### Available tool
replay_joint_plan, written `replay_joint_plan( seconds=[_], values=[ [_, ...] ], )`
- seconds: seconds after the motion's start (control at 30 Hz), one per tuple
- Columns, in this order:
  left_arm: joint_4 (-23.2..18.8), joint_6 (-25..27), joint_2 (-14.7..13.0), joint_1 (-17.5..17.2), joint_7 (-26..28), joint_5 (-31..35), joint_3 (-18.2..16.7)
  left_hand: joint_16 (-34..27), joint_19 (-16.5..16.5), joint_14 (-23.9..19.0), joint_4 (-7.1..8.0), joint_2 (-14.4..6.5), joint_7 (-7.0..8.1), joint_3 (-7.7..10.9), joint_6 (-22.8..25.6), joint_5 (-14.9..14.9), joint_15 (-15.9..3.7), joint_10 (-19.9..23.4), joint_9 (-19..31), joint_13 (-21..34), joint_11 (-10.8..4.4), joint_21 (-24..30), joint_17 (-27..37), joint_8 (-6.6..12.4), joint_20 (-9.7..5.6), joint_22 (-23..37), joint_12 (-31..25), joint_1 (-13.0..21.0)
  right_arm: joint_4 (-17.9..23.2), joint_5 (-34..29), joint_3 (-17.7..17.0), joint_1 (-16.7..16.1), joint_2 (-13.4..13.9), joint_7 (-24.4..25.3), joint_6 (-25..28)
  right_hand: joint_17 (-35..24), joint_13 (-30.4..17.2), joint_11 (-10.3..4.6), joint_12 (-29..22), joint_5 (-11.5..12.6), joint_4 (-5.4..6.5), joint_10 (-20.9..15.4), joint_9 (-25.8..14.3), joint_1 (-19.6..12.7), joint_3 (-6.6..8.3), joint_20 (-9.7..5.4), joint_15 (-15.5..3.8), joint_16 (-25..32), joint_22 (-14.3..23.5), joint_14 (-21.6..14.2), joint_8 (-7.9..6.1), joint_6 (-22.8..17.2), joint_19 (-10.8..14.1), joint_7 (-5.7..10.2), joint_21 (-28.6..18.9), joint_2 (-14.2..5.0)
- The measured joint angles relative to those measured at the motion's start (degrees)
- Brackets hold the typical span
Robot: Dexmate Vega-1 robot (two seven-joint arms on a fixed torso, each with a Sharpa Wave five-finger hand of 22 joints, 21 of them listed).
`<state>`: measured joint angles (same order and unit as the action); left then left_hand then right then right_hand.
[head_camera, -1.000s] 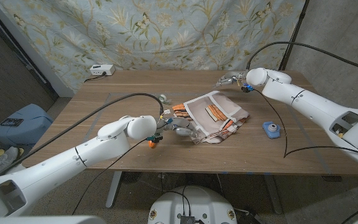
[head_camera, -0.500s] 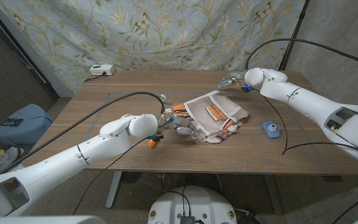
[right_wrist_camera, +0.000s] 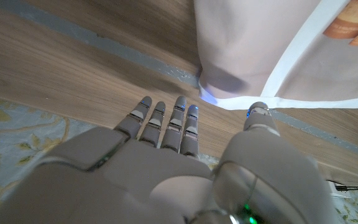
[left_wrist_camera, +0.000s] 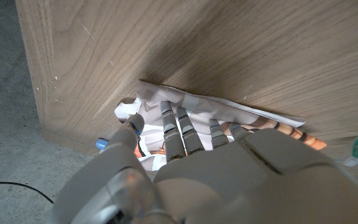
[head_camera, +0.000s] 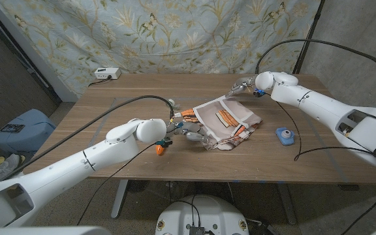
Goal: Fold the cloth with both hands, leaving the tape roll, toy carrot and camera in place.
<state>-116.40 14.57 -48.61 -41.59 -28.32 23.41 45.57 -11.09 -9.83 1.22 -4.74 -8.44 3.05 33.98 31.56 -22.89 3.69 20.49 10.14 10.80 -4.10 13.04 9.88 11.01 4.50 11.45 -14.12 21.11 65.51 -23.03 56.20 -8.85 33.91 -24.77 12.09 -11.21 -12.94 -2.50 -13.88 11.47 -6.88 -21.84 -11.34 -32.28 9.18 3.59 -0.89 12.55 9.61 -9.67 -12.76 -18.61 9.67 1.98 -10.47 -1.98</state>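
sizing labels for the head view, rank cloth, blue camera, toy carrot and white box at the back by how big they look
1. cloth, by far the largest.
2. white box and blue camera look about alike; the box sits farther from the lens, so I won't rank them.
3. toy carrot, partly hidden by the left hand.

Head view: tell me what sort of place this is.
Probably a makeshift robot lab or recording room rather than a home. A floral sheet hangs as a backdrop behind a plain wooden table, a white power box sits at its far edge, and bare dark walls flank the setup.
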Motion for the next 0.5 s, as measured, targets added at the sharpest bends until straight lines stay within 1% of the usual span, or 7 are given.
replay_joint_plan(
  seconds=[0.1, 0.17, 0.23, 0.3, 0.4, 0.47, 0.5],
  values=[
    [0.13, -0.07, 0.02, 0.1, -0.02, -0.01, 0.02, 0.0, 0.0, 0.0, -0.24, 0.0, -0.17, 0.24, 0.17, 0.0, 0.0, 0.12, 0.0, 0.01, 0.1, 0.0, 0.0, 0.0, 0.0, 0.0, 0.0, 0.0, -0.79, -0.15, 0.4, 0.34, -0.52, -0.03, -0.06, 0.0, -0.24, -0.23, 0.0, 0.0, 0.0, -0.37, 0.0, 0.0, 0.0, 0.0, -0.43, 0.45, 0.0, -0.44, 0.0, -0.29, 0.0, 0.11, 0.0, 0.0],
    [0.29, -0.11, 0.02, 0.15, -0.02, -0.07, 0.02, 0.0, 0.0, -0.04, -0.25, 0.0, -0.17, 0.24, 0.17, 0.0, -0.04, 0.31, 0.0, 0.02, 0.11, 0.0, 0.0, 0.0, 0.0, 0.0, 0.33, 0.0, -1.18, -0.46, 0.65, 0.52, -0.81, -0.04, -0.15, 0.0, -0.3, -0.31, -0.33, 0.09, -0.24, -0.89, 0.0, 0.0, 0.24, 0.0, -0.75, 0.46, 0.0, -0.75, -0.42, -0.7, 0.0, 0.41, 0.0, 0.0],
    [0.29, -0.15, 0.02, 0.15, -0.02, -0.16, 0.02, 0.0, 0.0, -0.21, -0.25, 0.0, -0.17, 0.24, 0.17, 0.0, -0.21, 0.31, 0.0, 0.03, 0.11, 0.0, 0.0, 0.0, 0.0, 0.0, 0.44, 0.0, -1.39, -0.46, 0.78, 0.6, -0.97, -0.04, -0.15, -0.08, -0.5, -0.21, -0.79, 0.22, -0.25, -1.63, 0.0, -0.28, 0.23, 0.0, -1.25, 0.57, 0.0, -1.26, -0.43, -1.56, 0.0, 0.53, 0.0, 0.28],
    [0.47, -0.19, 0.03, 0.19, 0.01, -0.22, 0.03, 0.0, 0.0, -0.21, -0.25, 0.0, -0.4, 0.24, 0.4, 0.0, -0.21, 0.31, 0.0, 0.02, 0.11, 0.0, 0.0, 0.0, 0.0, 0.0, 0.44, 0.0, -1.81, -0.73, 1.04, 0.78, -1.29, -0.05, -0.28, -0.13, -0.8, -0.51, -1.38, 0.22, -0.56, -2.51, -0.18, -0.3, -0.08, 0.0, -1.39, 0.92, 0.0, -1.96, -0.92, -2.68, 0.0, 0.64, 0.0, 0.3],
    [0.58, -0.33, -0.01, 0.19, 0.17, -0.38, -0.02, 0.0, 0.0, -0.21, -0.25, 0.0, -0.58, 0.24, 0.59, 0.0, -0.21, 0.31, 0.02, 0.02, 0.11, 0.0, 0.0, 0.0, 0.0, 0.0, 0.44, 0.0, -2.36, -0.96, 1.43, 1.01, -1.81, -0.05, -0.33, -0.13, -1.14, -0.89, -1.96, 0.22, -0.64, -3.55, -0.27, -0.3, 0.01, 0.0, -1.44, 1.23, 0.0, -2.92, -1.07, -4.13, 0.0, 0.88, 0.0, 0.3],
    [0.64, -0.45, -0.06, 0.19, 0.27, -0.47, -0.05, 0.0, 0.0, -0.21, -0.24, 0.0, -0.38, 0.24, 0.81, 0.0, -0.21, 0.31, 0.11, 0.02, 0.1, 0.0, 0.0, 0.0, 0.0, 0.0, 0.44, 0.0, -2.59, -1.09, 1.61, 1.12, -2.05, -0.01, -0.34, -0.16, -1.37, -0.98, -2.44, 0.53, -0.8, -4.43, -0.27, -0.55, 0.16, 0.0, -1.36, 1.4, 0.0, -3.65, -1.54, -5.0, 0.0, 0.89, 0.0, 0.5],
    [0.66, -0.54, -0.07, 0.18, 0.33, -0.55, -0.07, 0.0, 0.0, -0.21, -0.25, 0.0, -0.5, 0.24, 1.1, 0.0, -0.21, 0.31, 0.13, 0.01, 0.1, 0.0, 0.0, 0.0, 0.0, 0.01, 0.44, 0.0, -2.71, -1.13, 1.69, 1.18, -2.19, 0.02, -0.35, -0.32, -1.54, -1.14, -2.66, 0.67, -0.79, -4.76, -0.26, -0.78, 0.16, 0.0, -1.42, 1.44, 0.0, -4.11, -1.69, -5.48, 0.01, 1.0, 0.0, 0.27]
  ],
)
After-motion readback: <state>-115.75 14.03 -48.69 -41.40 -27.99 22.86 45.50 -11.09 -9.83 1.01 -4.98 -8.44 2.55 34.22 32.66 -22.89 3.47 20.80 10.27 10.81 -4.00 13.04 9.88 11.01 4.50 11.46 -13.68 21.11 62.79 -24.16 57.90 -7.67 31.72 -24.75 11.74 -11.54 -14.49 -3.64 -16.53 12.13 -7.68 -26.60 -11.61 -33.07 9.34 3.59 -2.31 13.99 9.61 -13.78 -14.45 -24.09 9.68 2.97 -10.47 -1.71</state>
